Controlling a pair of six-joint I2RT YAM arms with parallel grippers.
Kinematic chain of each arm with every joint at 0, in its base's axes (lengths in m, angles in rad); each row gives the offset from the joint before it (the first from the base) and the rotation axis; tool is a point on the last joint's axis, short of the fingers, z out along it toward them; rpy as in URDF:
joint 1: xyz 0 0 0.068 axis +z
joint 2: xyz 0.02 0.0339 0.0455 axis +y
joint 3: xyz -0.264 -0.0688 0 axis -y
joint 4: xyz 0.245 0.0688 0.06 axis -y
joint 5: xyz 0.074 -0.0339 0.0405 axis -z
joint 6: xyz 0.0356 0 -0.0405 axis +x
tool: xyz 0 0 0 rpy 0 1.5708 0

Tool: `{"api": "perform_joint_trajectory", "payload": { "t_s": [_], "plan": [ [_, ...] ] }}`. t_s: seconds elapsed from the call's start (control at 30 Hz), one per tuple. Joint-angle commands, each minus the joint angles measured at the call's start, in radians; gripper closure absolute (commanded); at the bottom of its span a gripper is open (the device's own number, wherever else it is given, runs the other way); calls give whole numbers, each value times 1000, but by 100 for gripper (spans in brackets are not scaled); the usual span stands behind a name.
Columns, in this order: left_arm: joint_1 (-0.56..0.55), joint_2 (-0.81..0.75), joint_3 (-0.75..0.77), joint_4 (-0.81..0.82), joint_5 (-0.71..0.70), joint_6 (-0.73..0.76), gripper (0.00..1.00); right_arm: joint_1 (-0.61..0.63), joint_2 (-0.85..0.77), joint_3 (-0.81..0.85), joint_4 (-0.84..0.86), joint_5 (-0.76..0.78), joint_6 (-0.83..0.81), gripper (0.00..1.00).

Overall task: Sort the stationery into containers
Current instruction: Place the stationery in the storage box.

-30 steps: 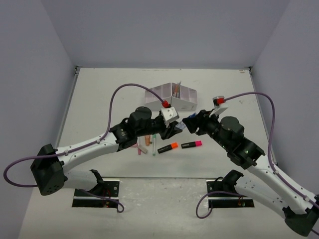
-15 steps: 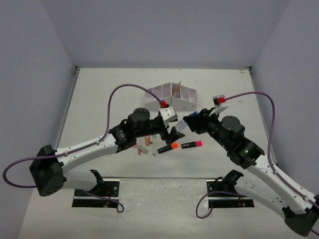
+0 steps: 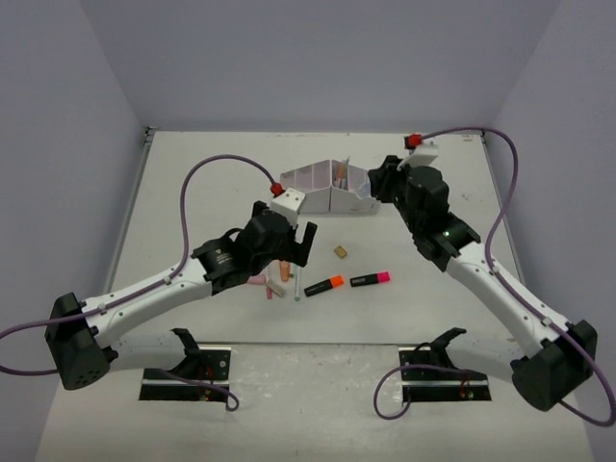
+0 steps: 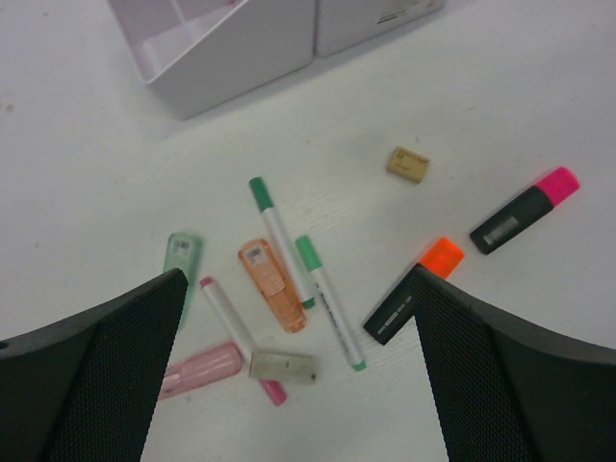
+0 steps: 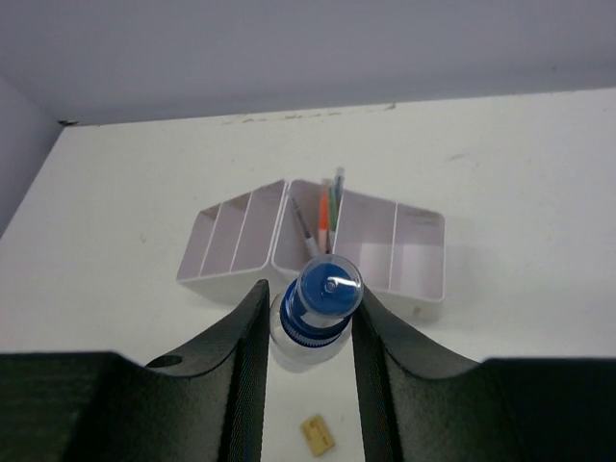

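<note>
Handover looks finished: left claw (image 4: pixel 298 274) spreads wide over the loose pens (image 4: pixel 279 241), while right claw (image 5: pixel 310 300), pinching the blue-white piece (image 5: pixel 325 289), now reaches the organiser box (image 5: pixel 419 241).

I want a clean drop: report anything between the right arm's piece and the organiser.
Nothing visible stands between them. The blue-white piece, held by the right gripper, hangs at the white organiser's near edge. Pens already stand in one middle compartment; the other compartments look empty.
</note>
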Motion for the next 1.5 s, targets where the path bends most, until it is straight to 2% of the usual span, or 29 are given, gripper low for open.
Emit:
{"api": "perform_joint_trajectory", "payload": {
  "t_s": [0.0,0.13,0.27,0.6,0.7,0.87,0.9,1.1,1.3,1.47],
  "plan": [
    [1,-128,45,-199,-132,-107,0,-18,190,141,172,133,-124,100],
    [1,-243,40,-269,-95,-80,0,-24,393,259,187,180,-185,100],
    [1,-352,23,-319,-114,-52,0,-29,505,321,194,196,-190,100],
    [1,-528,-76,-295,-156,-18,0,-31,642,327,218,203,-164,97],
    [1,-546,-102,-281,-160,-10,0,-29,651,314,224,203,-157,89],
    [1,-544,-134,-267,-177,-12,0,-31,655,317,211,200,-151,60],
    [1,-542,-138,-266,-183,-13,0,-31,652,317,209,199,-150,58],
    [1,-531,-160,-255,-219,-18,0,-31,609,324,183,191,-159,49],
    [1,-514,-167,-249,-221,-24,0,-31,524,318,126,168,-162,46],
    [1,-490,-157,-253,-231,-43,0,-28,379,301,-80,-56,-154,46]
  ]
}}
